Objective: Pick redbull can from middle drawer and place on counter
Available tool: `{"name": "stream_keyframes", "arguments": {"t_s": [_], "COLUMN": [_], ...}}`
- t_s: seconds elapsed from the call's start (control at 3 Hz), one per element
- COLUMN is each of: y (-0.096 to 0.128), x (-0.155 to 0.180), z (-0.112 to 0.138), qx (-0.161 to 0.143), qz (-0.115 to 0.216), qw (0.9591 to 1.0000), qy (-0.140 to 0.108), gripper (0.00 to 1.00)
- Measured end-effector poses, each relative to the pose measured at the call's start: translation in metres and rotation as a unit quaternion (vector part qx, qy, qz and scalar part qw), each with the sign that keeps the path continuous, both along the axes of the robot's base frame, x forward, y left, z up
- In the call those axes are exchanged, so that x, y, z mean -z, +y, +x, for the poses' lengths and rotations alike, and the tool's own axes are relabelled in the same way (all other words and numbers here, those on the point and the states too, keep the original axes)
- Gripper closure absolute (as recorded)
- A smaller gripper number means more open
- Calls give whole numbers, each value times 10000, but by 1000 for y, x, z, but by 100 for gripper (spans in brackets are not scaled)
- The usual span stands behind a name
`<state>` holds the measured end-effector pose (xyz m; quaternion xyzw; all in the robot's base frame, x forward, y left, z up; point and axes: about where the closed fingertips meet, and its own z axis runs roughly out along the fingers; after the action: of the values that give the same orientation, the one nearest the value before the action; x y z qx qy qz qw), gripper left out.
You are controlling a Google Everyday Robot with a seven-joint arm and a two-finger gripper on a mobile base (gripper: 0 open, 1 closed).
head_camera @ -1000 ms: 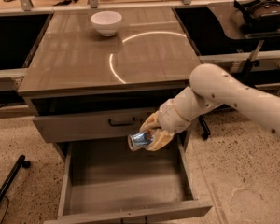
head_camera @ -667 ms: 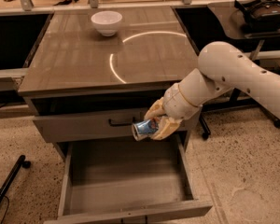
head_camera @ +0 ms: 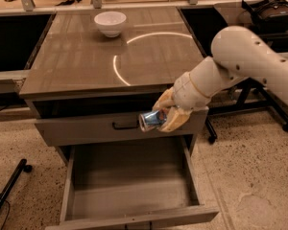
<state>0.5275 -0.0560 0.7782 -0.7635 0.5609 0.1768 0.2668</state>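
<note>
My gripper (head_camera: 164, 113) is shut on the redbull can (head_camera: 150, 120), a small blue-and-silver can held on its side with its silver end toward the left. It hangs in front of the top drawer's front, above the open middle drawer (head_camera: 129, 181), whose flat floor is bare. The counter (head_camera: 110, 56) lies just behind and above the gripper, with a bright curved light reflection on it. My white arm comes in from the upper right.
A white bowl (head_camera: 110, 22) stands at the back of the counter. The shut top drawer has a black bar handle (head_camera: 125, 125). A black stand's legs (head_camera: 249, 104) are to the right of the cabinet. A black pole (head_camera: 7, 188) lies on the floor at left.
My gripper has risen with the can, from just above the open drawer up to the level of the top drawer's front, and moved slightly right toward the counter edge.
</note>
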Motion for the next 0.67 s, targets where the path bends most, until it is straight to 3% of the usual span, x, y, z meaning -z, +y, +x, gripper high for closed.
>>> {"name": "stream_keyframes", "arguments": {"t_s": [0.33, 0.67], "y": [-15, -22], "x": [-55, -94], "z": [26, 52], "qx": [430, 904], "qz": [-97, -90], "qw": [9987, 9953], "qy": [-238, -327], "gripper": [100, 100]}}
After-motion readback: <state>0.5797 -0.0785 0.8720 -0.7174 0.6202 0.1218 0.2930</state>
